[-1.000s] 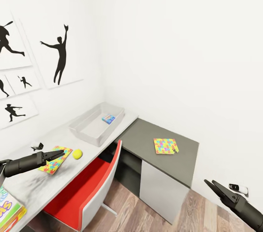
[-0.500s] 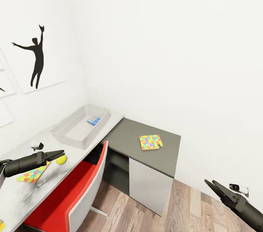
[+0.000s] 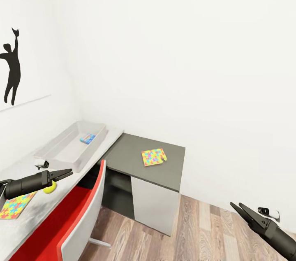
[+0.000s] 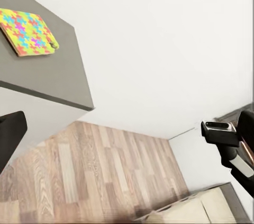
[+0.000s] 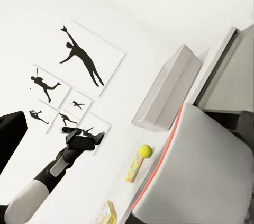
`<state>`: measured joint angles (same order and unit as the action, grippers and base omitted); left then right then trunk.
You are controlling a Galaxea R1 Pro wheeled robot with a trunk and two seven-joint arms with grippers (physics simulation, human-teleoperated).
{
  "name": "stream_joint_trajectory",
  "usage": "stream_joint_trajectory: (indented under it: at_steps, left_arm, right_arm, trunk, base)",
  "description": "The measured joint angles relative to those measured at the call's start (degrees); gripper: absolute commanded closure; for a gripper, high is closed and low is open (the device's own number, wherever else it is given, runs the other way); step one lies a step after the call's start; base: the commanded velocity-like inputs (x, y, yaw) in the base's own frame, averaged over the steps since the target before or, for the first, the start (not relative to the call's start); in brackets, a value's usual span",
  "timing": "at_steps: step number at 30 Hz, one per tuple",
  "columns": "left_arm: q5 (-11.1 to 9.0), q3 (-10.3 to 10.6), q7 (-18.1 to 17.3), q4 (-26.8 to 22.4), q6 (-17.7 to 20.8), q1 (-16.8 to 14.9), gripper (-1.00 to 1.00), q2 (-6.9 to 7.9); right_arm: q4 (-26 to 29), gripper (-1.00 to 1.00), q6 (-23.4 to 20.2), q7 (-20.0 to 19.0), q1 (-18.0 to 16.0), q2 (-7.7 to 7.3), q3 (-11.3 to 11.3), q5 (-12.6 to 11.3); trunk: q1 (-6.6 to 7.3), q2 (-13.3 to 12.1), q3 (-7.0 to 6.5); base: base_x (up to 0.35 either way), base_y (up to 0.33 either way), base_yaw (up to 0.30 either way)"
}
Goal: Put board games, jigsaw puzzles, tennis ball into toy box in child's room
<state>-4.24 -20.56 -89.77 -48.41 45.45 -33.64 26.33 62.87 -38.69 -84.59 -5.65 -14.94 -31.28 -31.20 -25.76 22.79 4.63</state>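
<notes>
Your left gripper (image 3: 69, 173) hangs over the pale tabletop (image 3: 28, 215) with its fingers spread a little and nothing between them. The tennis ball (image 3: 51, 187) lies on the tabletop just under and behind that arm, partly hidden by it. One jigsaw puzzle (image 3: 15, 205) lies flat on the tabletop near your left edge of the head view. The second puzzle (image 3: 153, 157) lies flat on the lower dark grey section (image 3: 135, 162), well apart from both grippers. The toy box (image 3: 68, 150) stands on the pale tabletop against the wall, with a small blue box (image 3: 87, 138) lying inside it at its far end. A red and white chair (image 3: 72, 222) is tucked in at the tabletop's front edge. Your right gripper (image 3: 238, 209) hangs low over the wood floor (image 3: 197, 232), far from the tabletop, its fingers slightly apart and empty. In the right wrist view a colourful board game (image 5: 107, 213) lies on the tabletop beyond the puzzle.
</notes>
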Motion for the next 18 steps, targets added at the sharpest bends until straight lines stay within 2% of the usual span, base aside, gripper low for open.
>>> stream_joint_trajectory:
  at_steps: [18]
  left_arm:
    - [-0.01,0.09,0.0,0.0,0.0,0.0,-1.0,-0.07]
  right_arm:
    - [-0.33,-1.0,-0.07,-0.05,0.0,0.0,-0.26,0.0]
  trunk:
    - [0.0,0.0,-0.51]
  base:
    - [-0.113,0.0,-0.275]
